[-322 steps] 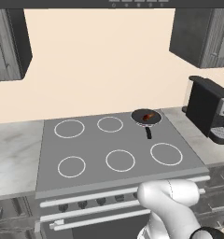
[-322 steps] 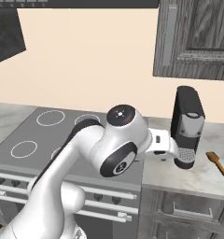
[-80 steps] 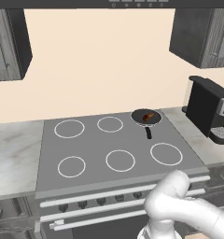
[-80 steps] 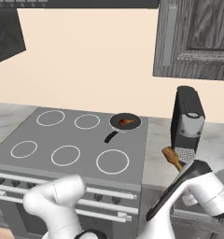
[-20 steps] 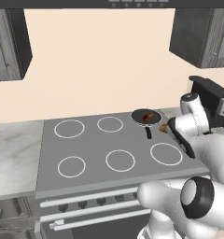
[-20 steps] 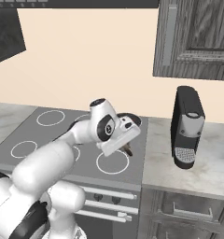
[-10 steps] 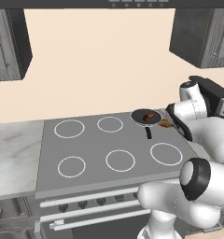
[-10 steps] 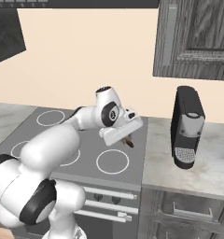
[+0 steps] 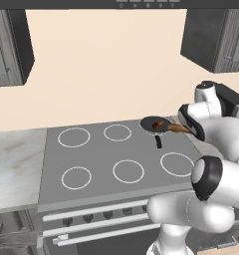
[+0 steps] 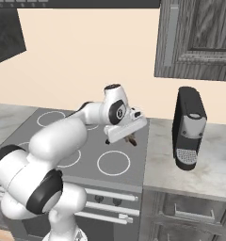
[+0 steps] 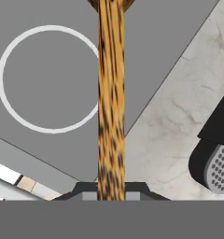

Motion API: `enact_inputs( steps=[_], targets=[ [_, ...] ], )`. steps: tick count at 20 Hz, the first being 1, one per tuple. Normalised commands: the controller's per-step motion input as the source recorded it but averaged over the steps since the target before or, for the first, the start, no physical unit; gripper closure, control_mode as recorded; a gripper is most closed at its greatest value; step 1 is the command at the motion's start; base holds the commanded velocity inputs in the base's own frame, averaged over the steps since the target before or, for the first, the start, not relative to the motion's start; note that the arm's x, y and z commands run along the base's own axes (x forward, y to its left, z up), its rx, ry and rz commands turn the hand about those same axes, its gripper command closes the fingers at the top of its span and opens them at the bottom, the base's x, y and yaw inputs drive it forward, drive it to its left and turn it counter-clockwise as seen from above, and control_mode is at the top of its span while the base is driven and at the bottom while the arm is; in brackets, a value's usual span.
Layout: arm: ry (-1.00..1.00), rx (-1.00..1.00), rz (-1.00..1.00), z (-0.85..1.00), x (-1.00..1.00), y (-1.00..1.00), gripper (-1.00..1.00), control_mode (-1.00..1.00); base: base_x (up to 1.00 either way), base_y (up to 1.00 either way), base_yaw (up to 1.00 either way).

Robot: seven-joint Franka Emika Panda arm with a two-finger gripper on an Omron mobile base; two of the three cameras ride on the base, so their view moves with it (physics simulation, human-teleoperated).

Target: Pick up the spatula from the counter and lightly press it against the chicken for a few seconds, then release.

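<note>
**Left base view:** The spatula [image 9: 175, 128] is held out over the stove [image 9: 116, 159] towards the pan [image 9: 151, 122] on the back right burner. Within the last second the arm has been edged in from the stove's right side. The blade is now brought over the pan's rim, at the chicken [image 9: 160, 125]. Whether wood is already laid on meat cannot be told at this distance.

**Right base view:** The claw [image 10: 128, 133] is tipped downward above the stove, near the coffee machine [image 10: 190, 126] on the marble desk [image 10: 195, 181]. A dark end of the spatula is seen poking out beneath it.

**Hand view:** The claw is clenched on the spatula's speckled handle, which is run straight up from between the finger tips, across a burner ring [image 11: 11, 112] and past the stove's edge.

The pick-up is judged done and the approach all but finished. A light, steady press is what is called for next, then the release.
</note>
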Motion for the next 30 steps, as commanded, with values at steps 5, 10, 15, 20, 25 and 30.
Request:
enact_inputs(
  steps=[5, 10, 15, 20, 25, 30],
  targets=[
    [0.00, 0.02, 0.03, 0.01, 0.22, 0.00, 1.00, -1.00, 0.00, 0.00, 0.00],
    [0.00, 0.00, 0.01, 0.00, 0.26, 0.00, 1.00, -1.00, 0.00, 0.00, 0.00],
    [0.00, 0.00, 0.01, 0.00, 0.15, 0.00, 1.00, -1.00, 0.00, 0.00, 0.00],
    [0.00, 0.00, 0.01, 0.00, 0.20, 0.00, 1.00, -1.00, 0.00, 0.00, 0.00],
    [0.00, 0.00, 0.02, 0.00, 0.12, 0.02, 1.00, -1.00, 0.00, 0.00, 0.00],
    [0.00, 0.00, 0.02, 0.00, 0.11, 0.02, 1.00, -1.00, 0.00, 0.00, 0.00]
  ],
)
